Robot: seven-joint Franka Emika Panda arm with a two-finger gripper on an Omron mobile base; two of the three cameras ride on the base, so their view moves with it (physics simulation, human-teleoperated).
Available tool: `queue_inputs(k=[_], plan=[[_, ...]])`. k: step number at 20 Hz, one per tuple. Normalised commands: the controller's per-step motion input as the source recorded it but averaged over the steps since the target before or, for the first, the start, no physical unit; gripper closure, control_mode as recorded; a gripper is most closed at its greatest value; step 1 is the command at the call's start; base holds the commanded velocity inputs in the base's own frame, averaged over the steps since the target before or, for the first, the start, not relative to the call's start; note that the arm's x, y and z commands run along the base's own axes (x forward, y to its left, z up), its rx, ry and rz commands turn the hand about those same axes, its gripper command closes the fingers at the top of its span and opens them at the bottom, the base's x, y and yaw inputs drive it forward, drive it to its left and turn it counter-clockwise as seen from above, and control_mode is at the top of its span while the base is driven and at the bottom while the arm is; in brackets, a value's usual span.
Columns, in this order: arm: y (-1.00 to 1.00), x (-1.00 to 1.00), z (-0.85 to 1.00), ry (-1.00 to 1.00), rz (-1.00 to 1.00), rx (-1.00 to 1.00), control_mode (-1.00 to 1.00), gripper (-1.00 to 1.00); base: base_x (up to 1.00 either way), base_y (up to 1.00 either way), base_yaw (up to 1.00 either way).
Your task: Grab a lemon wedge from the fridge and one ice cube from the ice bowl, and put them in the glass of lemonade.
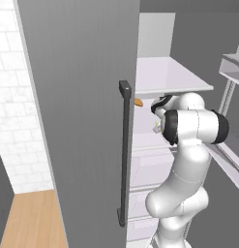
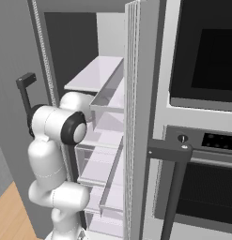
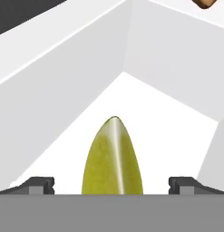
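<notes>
The white arm rises beside the open fridge [image 1: 82, 97], bends at its dark-ringed elbow and reaches forward into the compartment between the two doors, with the wrist buried under the upper white shelf [image 1: 169, 75] and level with the middle one. In the left base view the forearm lies roughly horizontal, pointing toward the back wall of the fridge, and a small orange piece [image 1: 138, 102] sits on the shelf near its left edge, just beyond the door's dark bar handle [image 1: 124, 155]. In the hand view the gripper [image 3: 111, 183] stands spread wide, its two dark fingertips [image 3: 37, 185] far apart at either side, with nothing clasped between them. The lemon wedge [image 3: 112, 158] lies in a small white bowl midway between those tips, its pointed end aimed away toward a far corner of the bowl, not touched by either tip as far as can be seen.
</notes>
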Motion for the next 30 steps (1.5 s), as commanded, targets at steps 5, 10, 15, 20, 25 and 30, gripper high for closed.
queue_inputs(k=[5, 10, 15, 20, 25, 30], plan=[[0.00, 0.00, -0.25, 0.00, 0.00, 0.00, -1.00, -1.00, 0.00, 0.00, 0.00], [0.00, 0.00, -0.19, 0.00, 0.00, 0.00, -1.00, -1.00, 0.00, 0.00, 0.00], [0.06, 0.00, -0.22, 0.00, 0.00, 0.00, -1.00, 1.00, 0.00, 0.00, 0.00], [0.02, 0.00, -0.05, 0.00, 0.00, 0.00, -1.00, 1.00, 0.00, 0.00, 0.00], [0.06, -0.09, 0.00, -0.02, 0.00, 0.00, -1.00, 1.00, 0.00, 0.00, 0.00], [0.10, -0.44, 0.17, -0.03, 0.00, 0.00, -1.00, 1.00, 0.00, 0.00, 0.00]])
